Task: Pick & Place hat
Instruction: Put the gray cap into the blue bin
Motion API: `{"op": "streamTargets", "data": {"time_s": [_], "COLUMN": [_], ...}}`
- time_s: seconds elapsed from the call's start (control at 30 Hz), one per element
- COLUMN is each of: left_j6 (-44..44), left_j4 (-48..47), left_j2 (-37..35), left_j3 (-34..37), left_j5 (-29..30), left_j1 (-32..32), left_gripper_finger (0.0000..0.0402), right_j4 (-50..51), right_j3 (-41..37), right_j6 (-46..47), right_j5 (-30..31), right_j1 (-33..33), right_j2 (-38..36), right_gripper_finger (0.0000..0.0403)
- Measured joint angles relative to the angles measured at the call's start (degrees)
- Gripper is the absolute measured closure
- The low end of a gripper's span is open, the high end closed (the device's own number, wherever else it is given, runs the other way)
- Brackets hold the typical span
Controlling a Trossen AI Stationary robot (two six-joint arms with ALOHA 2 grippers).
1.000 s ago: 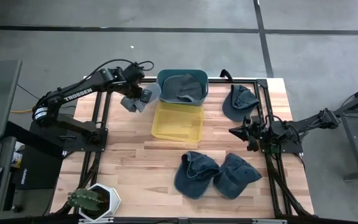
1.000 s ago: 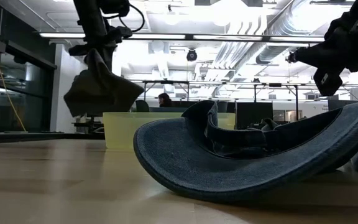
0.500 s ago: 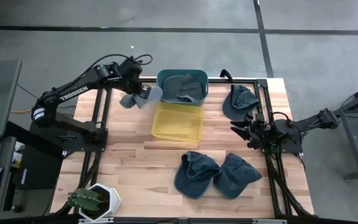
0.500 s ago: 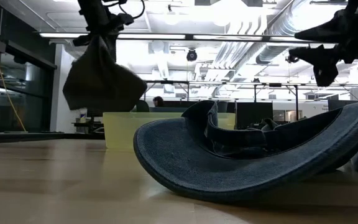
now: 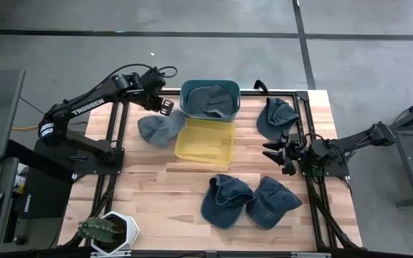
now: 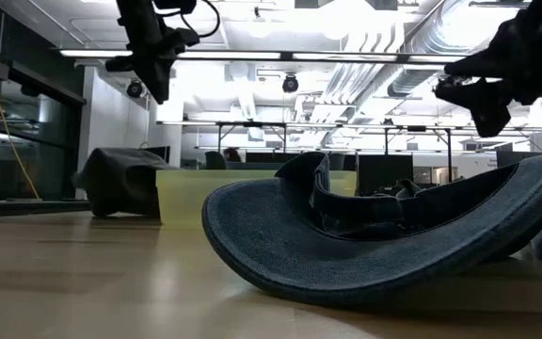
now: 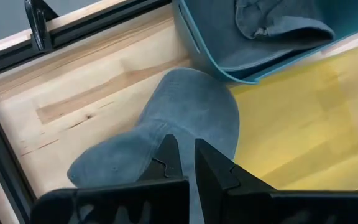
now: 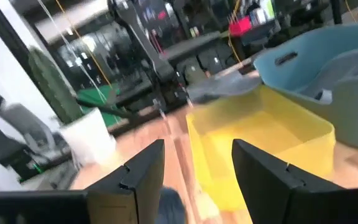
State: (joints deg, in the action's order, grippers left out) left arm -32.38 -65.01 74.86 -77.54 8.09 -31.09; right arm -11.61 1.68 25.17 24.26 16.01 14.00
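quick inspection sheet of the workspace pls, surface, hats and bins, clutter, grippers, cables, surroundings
surface: wooden table, bare planks between the items
job's things: teal bin with a hat inside; yellow bin looks empty; grey hat lies on the table against the yellow bin's left side; two blue hats side by side at the front; another hat at the back right
clutter: potted cactus at the front left corner
grippers: left gripper shut, empty, above the grey hat; right gripper open, empty, right of the yellow bin
cables: black cable loops on the left arm
surroundings: grey floor; office space behind the table
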Motion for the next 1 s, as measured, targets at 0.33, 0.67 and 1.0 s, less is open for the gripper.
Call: {"op": "streamTargets", "data": {"time_s": [0.33,0.67,1.0], "left_j6": [-0.4,-0.2,-2.0], "left_j4": [-4.1,-11.9,-15.2], "left_j2": [-0.1,-0.1,-0.1], "left_j3": [0.0,0.0,4.8], "left_j5": [0.4,-0.3,-2.9], "left_j1": [0.0,0.0,3.1], "left_gripper_finger": [0.0401,0.0401,0.04], "right_j4": [-1.2,-1.1,1.0], "right_j3": [12.9,33.3,44.3], "right_j6": [-3.7,-34.9,-32.2], "right_j5": [-1.6,-5.8,-5.7], "right_j1": [-3.9,-8.9,-10.4], "right_j2": [23.1,52.3,69.2], "right_gripper_finger": [0.022,0.022,0.022]}}
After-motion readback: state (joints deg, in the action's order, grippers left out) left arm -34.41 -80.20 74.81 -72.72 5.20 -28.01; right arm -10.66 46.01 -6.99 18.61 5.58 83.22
